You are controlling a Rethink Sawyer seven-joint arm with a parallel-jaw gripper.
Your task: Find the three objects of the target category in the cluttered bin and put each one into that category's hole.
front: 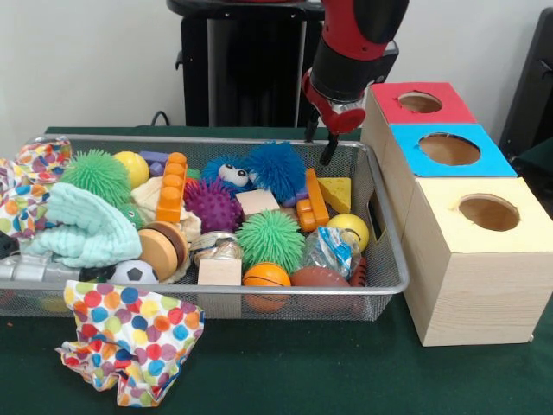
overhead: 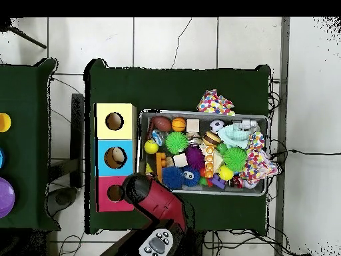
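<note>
The wire bin (front: 390, 226) is full of toys; it also shows in the overhead view (overhead: 200, 113). A tan and brown bun-like toy (front: 162, 248) lies at the front left, also seen from above (overhead: 212, 139). A pale cream soft toy (front: 149, 201) sits behind an orange brick. I cannot make out a third one. My gripper (front: 318, 145) hangs open and empty over the bin's far right corner, next to the red-topped box. Its round hole (front: 420, 102) shows nothing inside. From above the arm (overhead: 156, 203) hides the gripper beside that hole (overhead: 115, 193).
Blue-topped (front: 449, 150) and yellow-topped (front: 488, 212) boxes stand beside the red one. The blue box's hole (overhead: 115, 157) shows something pale inside. The bin also holds spiky balls, wooden cubes (front: 219, 271), a yellow ball (front: 350, 227) and a mint cloth (front: 86, 229). A dotted cloth (front: 130, 341) lies in front.
</note>
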